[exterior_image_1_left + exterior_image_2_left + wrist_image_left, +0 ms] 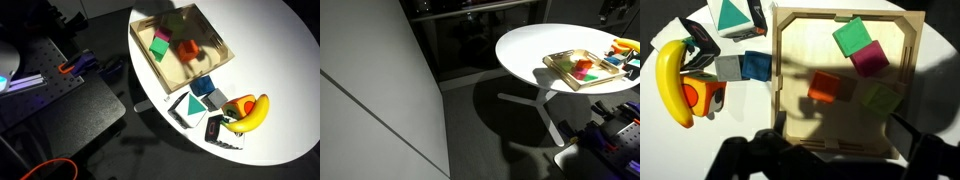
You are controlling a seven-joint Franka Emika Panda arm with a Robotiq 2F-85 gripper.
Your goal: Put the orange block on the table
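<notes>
The orange block [825, 87] sits inside the wooden tray [805, 45], banana [670, 85] outside.

In the wrist view the gripper [830, 150] comes in from the bottom edge of the picture and hovers over the near rim of the wooden tray [912, 50]. Its two dark fingers [745, 160] are blurred. They stand spread wide, one over the tray's near left corner and one at its near right corner, with nothing clasped between them. In both exterior views the arm is too dim and blurred to make out.
</notes>
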